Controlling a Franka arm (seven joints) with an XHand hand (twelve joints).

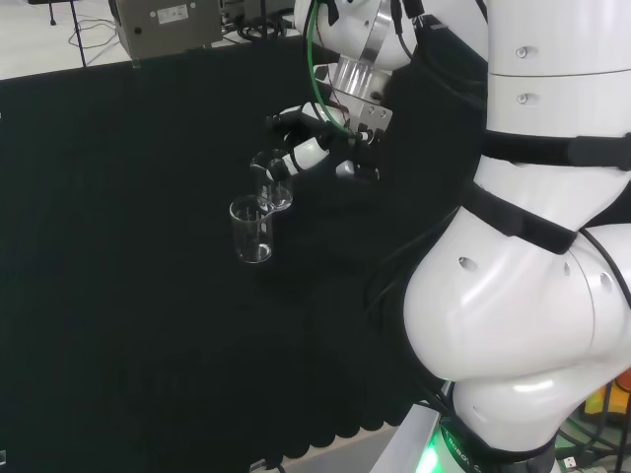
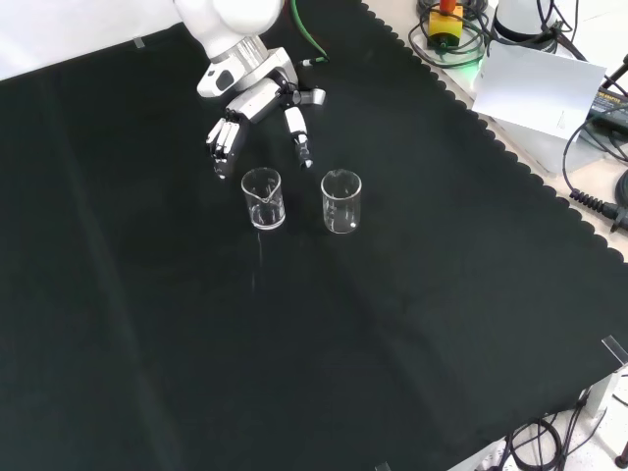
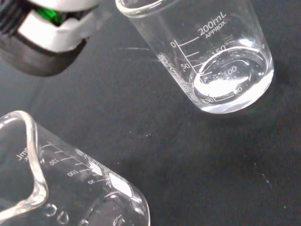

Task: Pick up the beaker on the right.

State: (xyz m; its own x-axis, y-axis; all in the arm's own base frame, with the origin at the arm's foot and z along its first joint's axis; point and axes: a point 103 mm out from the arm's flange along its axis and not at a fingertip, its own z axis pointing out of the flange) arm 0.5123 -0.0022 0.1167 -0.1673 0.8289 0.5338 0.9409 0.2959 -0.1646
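Two clear glass beakers stand upright on the black cloth. In the front view they are side by side: the left beaker (image 2: pixel 263 198) and the right beaker (image 2: pixel 340 201). In the head view the right one is the nearer beaker (image 1: pixel 252 230), and the other beaker (image 1: pixel 272 183) stands just behind it by the hand. My hand (image 2: pixel 257 106) hangs just beyond the left beaker, open, fingers (image 2: pixel 225 143) straight and thumb spread, holding nothing. In the head view the hand (image 1: pixel 317 148) is right of the farther beaker. The wrist view has one beaker (image 3: pixel 221 61) and another beaker's rim (image 3: pixel 28 155), both close.
The arm's white links (image 1: pixel 523 246) rise at the head view's right. A grey box (image 1: pixel 168 25) sits beyond the cloth's far edge. In the front view, a white sheet (image 2: pixel 535 83) and cables (image 2: pixel 589 186) lie past the cloth's scalloped right edge.
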